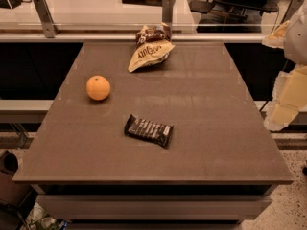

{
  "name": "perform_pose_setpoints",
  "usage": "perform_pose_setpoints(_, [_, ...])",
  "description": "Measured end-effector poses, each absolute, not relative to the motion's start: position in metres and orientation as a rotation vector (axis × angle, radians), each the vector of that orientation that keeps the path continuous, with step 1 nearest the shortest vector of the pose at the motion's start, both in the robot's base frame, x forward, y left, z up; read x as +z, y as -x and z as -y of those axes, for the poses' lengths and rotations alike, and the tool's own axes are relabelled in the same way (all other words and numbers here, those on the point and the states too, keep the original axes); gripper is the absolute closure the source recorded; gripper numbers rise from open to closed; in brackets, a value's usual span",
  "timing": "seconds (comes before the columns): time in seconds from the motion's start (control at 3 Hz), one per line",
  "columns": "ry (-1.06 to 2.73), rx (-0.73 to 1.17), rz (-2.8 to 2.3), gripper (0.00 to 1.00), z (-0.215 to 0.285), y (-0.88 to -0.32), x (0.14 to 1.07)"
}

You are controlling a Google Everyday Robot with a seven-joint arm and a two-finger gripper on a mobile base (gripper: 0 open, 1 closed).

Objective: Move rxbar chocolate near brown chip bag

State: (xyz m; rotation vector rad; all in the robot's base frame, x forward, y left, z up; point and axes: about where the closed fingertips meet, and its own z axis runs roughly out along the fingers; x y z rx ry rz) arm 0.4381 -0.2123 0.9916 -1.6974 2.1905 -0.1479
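The rxbar chocolate (148,130) lies flat on the brown table (216,128), a little in front of its middle, in a dark glossy wrapper with pale lettering. The brown chip bag (150,49) lies at the back middle of the table, tan and wrinkly with a dark brown top end toward the rail. My gripper (283,104) shows as pale arm parts at the right edge of the view, off the table's right side, well away from the bar and touching nothing on the table.
An orange (98,87) sits on the left part of the table, between bar and bag but off to the side. A metal rail with glass panels (96,36) runs along the back edge. The floor drops away at front and right.
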Motion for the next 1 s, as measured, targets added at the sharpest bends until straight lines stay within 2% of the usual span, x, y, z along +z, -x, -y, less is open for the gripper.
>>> perform_pose_setpoints(0.67, [1.679, -0.109, -2.17, 0.0, 0.207, -0.439, 0.986])
perform_pose_setpoints(1.0, [1.645, -0.03, -2.143, 0.0, 0.191, -0.441, 0.969])
